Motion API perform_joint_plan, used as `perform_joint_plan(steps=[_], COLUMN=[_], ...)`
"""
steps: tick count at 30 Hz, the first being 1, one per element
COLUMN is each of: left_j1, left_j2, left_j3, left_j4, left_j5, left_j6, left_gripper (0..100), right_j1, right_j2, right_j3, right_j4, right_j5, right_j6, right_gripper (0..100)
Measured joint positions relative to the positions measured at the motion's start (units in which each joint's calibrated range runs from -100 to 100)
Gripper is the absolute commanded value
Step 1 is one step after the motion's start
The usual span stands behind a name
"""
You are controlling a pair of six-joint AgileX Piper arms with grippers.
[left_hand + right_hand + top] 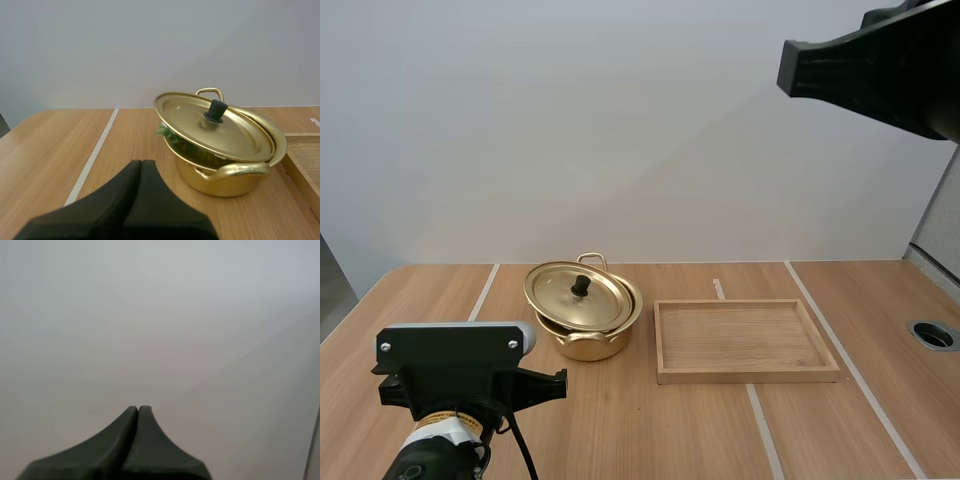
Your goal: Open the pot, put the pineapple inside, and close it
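A gold pot (pixel 584 338) (pixel 220 175) stands on the table, left of centre. Its lid (pixel 578 294) (pixel 212 126), with a black knob (pixel 216 110), rests tilted on the rim, not seated flat. Green leaves (pixel 165 132) poke out of the gap under the lid on the pot's left side. My left gripper (pixel 140 164) is shut on nothing, low over the table and a short way in front of the pot. My right gripper (pixel 138 409) is shut too, pointing at a plain grey wall; its arm (pixel 880 60) is raised high at the front right.
A shallow wooden tray (pixel 745 340) (pixel 300 150) lies just right of the pot with nothing in it. A round cable hole (pixel 933 334) sits near the table's right edge. Pale seams run across the tabletop.
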Motion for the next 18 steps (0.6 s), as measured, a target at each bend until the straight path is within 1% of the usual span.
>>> perform_joint_plan(steps=[18], left_j1=[0.00], left_j2=[0.00], left_j3=[0.00], left_j4=[0.10], left_j5=[0.00], left_j6=[-0.11], left_gripper=[0], right_j1=[0.00], right_j2=[0.00], right_j3=[0.00], right_j4=[-0.10], right_j5=[-0.37], right_j6=[0.00], right_gripper=[0])
